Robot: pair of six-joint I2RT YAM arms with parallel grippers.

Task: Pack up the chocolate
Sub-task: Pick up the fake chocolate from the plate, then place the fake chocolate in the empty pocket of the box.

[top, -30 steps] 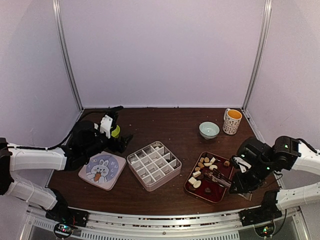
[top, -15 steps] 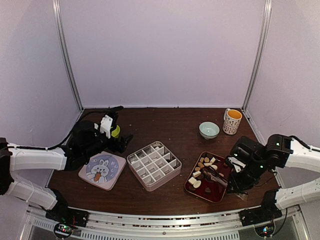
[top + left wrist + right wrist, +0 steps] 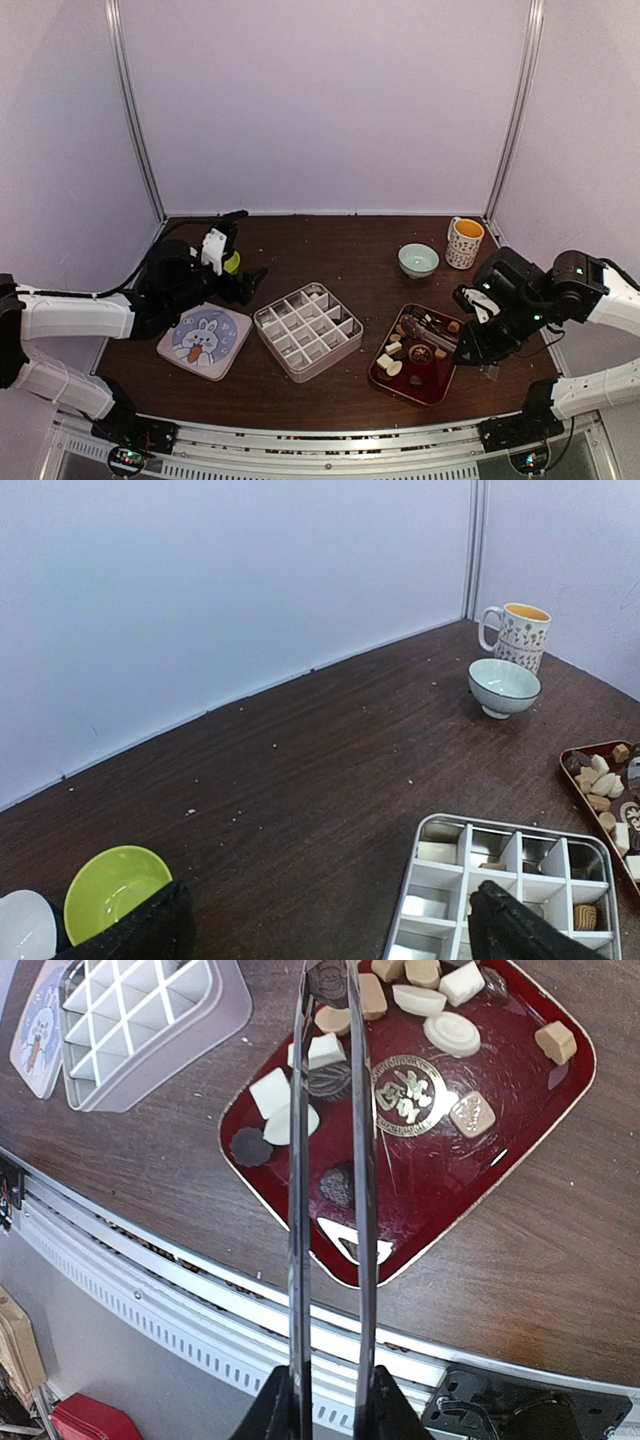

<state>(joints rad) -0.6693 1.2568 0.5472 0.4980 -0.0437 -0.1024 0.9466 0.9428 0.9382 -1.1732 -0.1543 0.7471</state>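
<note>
Lifted, right fingers (image 3: 298,1210) pinch metal tongs (image 3: 328,978) above one tray (image 3: 455,1185).

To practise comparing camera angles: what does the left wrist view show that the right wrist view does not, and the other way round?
Only the left wrist view: the mug, the pale bowl beside it and the green bowl.
Only the right wrist view: the metal tongs held in the right claw, the bunny lid and the rail along the table's near edge.
Both: the divided box and the red tray of chocolates, though the left wrist view catches only the tray's edge.
</note>
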